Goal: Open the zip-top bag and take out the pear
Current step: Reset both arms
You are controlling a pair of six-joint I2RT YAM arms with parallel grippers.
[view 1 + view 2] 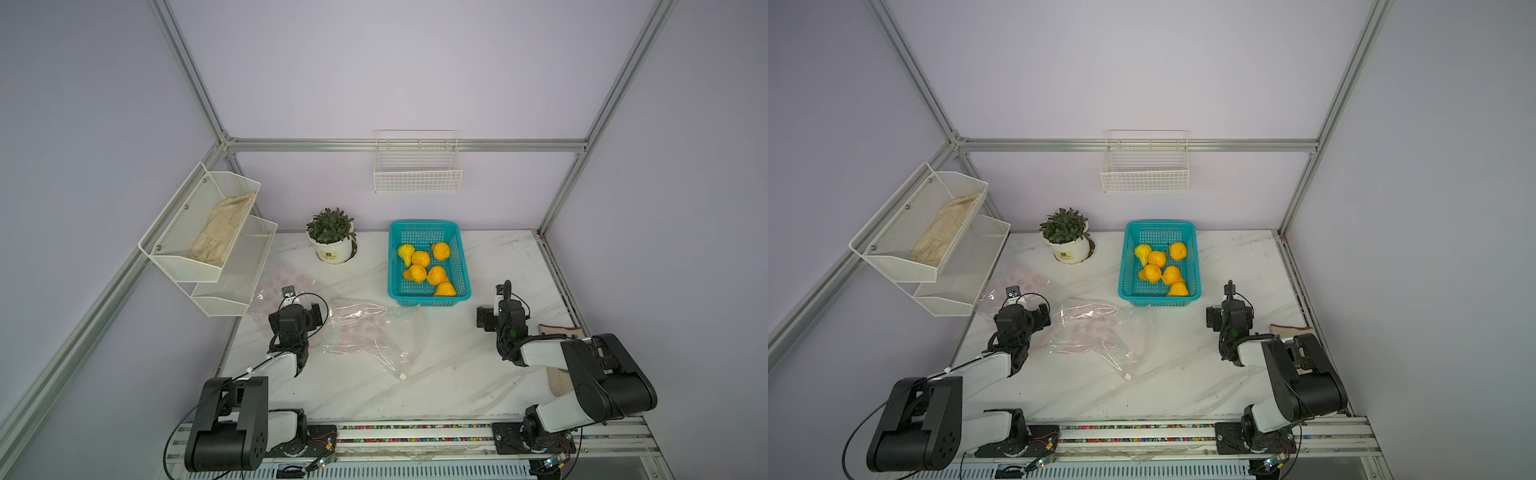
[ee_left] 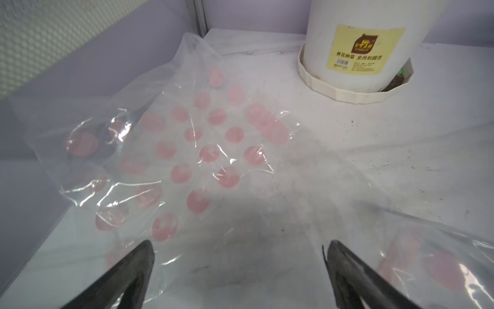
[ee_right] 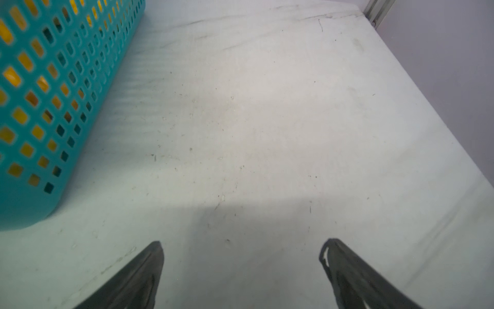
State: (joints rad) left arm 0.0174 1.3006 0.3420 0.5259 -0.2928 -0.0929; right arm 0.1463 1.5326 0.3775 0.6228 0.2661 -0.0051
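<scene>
A clear zip-top bag [image 1: 368, 332] [image 1: 1096, 328] with pink dots lies flat mid-table, its white slider [image 1: 402, 376] toward the front. A second dotted bag [image 1: 282, 282] [image 2: 192, 149] lies at the left, just ahead of my left gripper [image 1: 296, 311] [image 1: 1021, 311] [image 2: 240, 248], which is open and holds nothing. Several orange-yellow pears [image 1: 428, 270] [image 1: 1163, 270] lie in a teal basket [image 1: 424, 226] [image 3: 40, 107]. No pear shows inside either bag. My right gripper [image 1: 503, 311] [image 1: 1230, 311] [image 3: 242, 248] is open over bare table, right of the basket.
A potted plant [image 1: 332, 245] [image 2: 358, 48] stands at the back, left of the basket. A white two-tier mesh rack [image 1: 208, 241] overhangs the left edge, and a wire basket [image 1: 417, 166] hangs on the back wall. A cloth item [image 1: 557, 332] lies by the right arm.
</scene>
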